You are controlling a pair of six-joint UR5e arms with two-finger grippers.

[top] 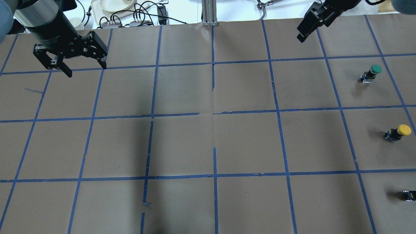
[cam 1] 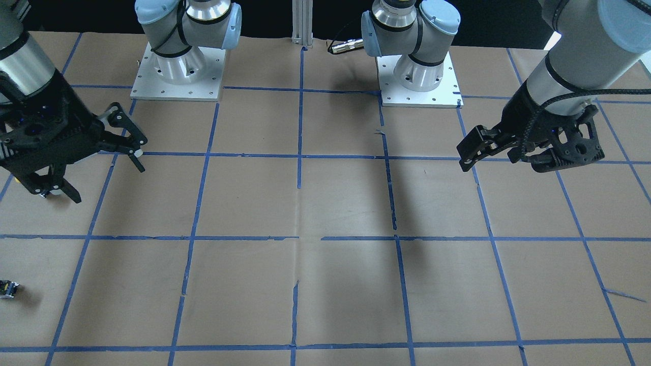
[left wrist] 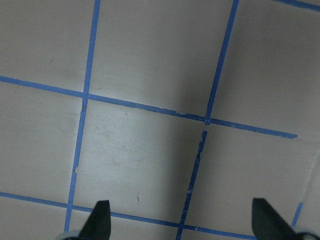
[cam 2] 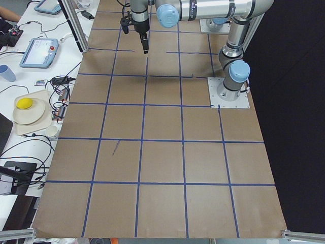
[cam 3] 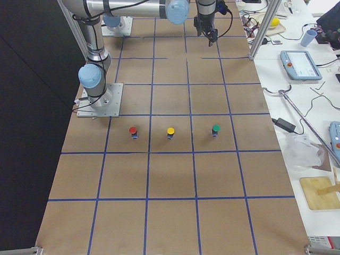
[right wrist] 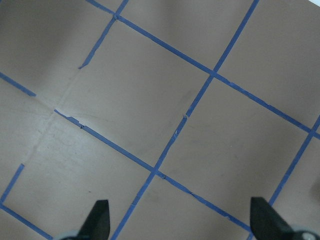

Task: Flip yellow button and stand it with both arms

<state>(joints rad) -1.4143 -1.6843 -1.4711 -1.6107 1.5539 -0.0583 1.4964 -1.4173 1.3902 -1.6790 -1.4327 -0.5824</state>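
Left pincer (top: 86,69) hangs over the far left part of the surface (top: 208,146) with its fingers spread wide. The right pincer (top: 302,35) hangs over the right part of the surface, and its wrist view shows both fingertips (right wrist: 98,216) well apart, nothing between them.

On the side bench, a tray (cam 2: 35,127) carries a plate (cam 2: 31,116) with a round yellow object (cam 2: 24,103) lying on it, and a small cup (cam 2: 51,132) stands at the tray's corner; what the cup holds cannot be told.

The yellow button (top: 398,132) stands upright, cap up, near the surface's right edge, in a square marked by blue tape (top: 214,175). It is the middle one of a row: the green button (top: 370,74) stands in the next square farther from the robot, the red button (cam 3: 133,131) in the next one nearer. The three stand well apart, each near its own square's middle. Both pincers are well apart from the yellow button, the right one closer to it.
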